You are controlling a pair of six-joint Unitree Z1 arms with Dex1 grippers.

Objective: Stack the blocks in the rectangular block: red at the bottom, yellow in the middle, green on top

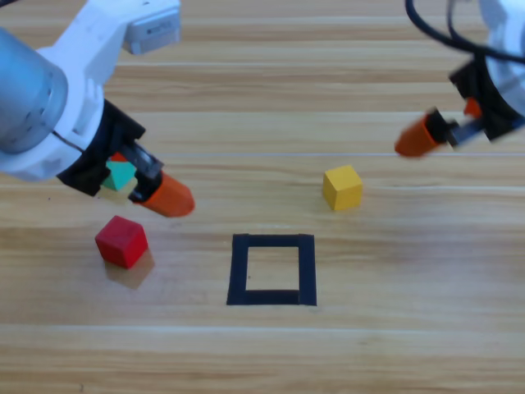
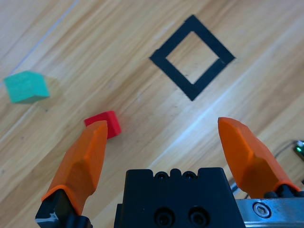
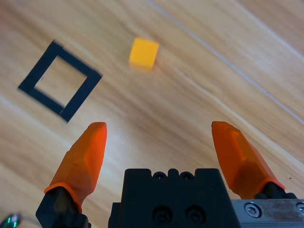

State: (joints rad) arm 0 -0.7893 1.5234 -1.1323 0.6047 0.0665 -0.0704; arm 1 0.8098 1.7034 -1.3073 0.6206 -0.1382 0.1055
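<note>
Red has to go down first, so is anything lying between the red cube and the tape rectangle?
Nothing visible: only bare wood lies between the red cube and the tape rectangle.

From my seat at the controls, I take the tape outline [image 1: 272, 269] as the landmark; it lies flat on the wooden table [image 1: 394, 345], nothing inside it. The red cube [image 1: 122, 240] sits well to its left, about level with its top edge. The green cube [image 1: 120, 176] lies farther back than the red one and also left of the outline, partly hidden beneath the left gripper [image 1: 156, 187], which hangs above the table behind and left of the outline. The yellow cube [image 1: 342, 187] rests behind the outline's right corner, apart from it. The right gripper [image 1: 426, 134] hovers farther back and to the right of the outline, beyond the yellow cube.
</note>
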